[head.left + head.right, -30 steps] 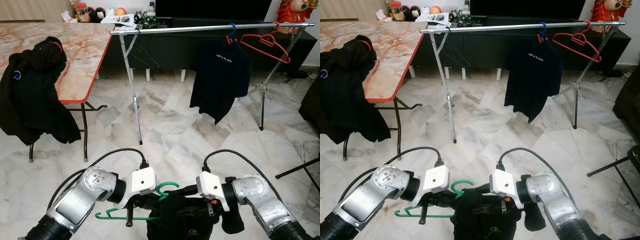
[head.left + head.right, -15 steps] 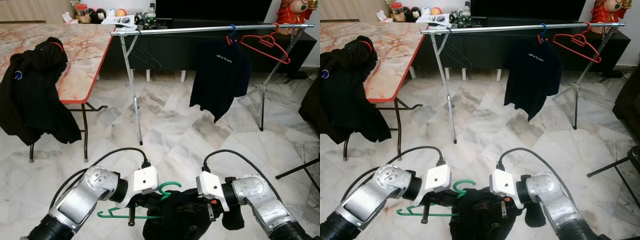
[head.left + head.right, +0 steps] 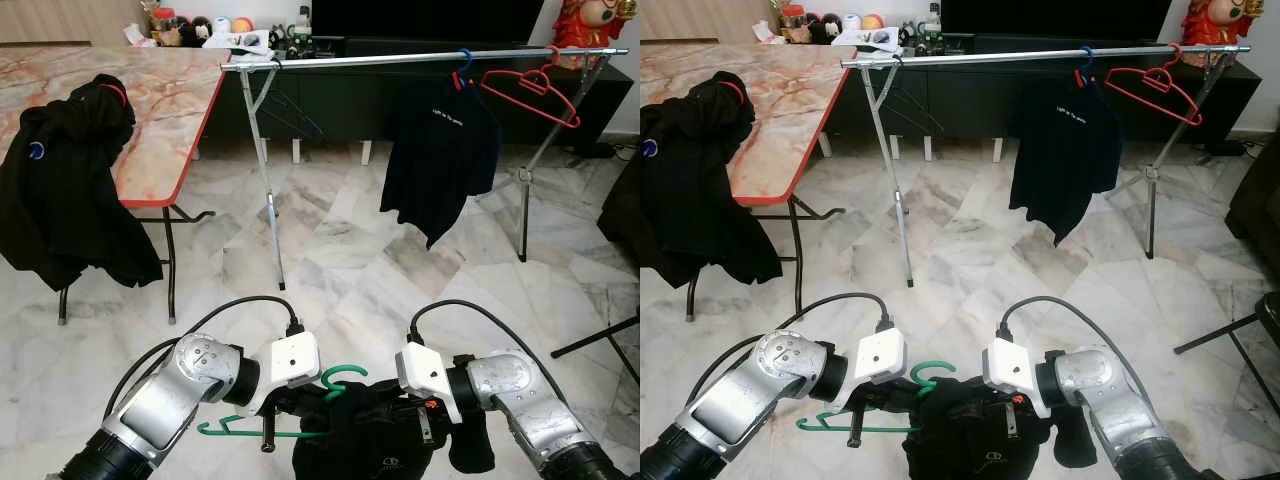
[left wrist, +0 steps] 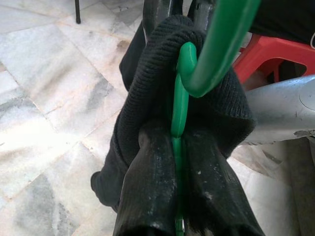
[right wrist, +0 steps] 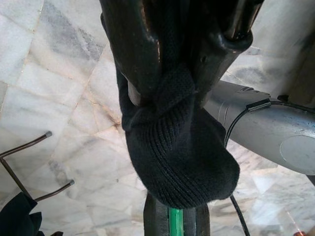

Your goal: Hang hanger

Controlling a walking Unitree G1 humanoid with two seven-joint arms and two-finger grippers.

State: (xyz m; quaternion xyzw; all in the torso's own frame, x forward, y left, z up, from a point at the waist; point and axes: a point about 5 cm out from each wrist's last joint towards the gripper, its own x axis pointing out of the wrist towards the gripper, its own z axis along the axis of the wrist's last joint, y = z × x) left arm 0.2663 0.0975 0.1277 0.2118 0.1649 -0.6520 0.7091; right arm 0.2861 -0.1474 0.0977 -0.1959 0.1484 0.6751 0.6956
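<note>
1. Eye views: green hanger with dark garment held low between both arms, well short of rail; shirt, red hanger on rail.
2. Left wrist: left claw clenched on hanger and cloth.
3. Right wrist: right claw clenched on garment.

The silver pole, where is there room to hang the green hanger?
The rail is bare from the dark wire hangers near its left end to the black shirt. The right end is crowded: shirt, then red hanger. Both grippers hold the green hanger low.
</note>
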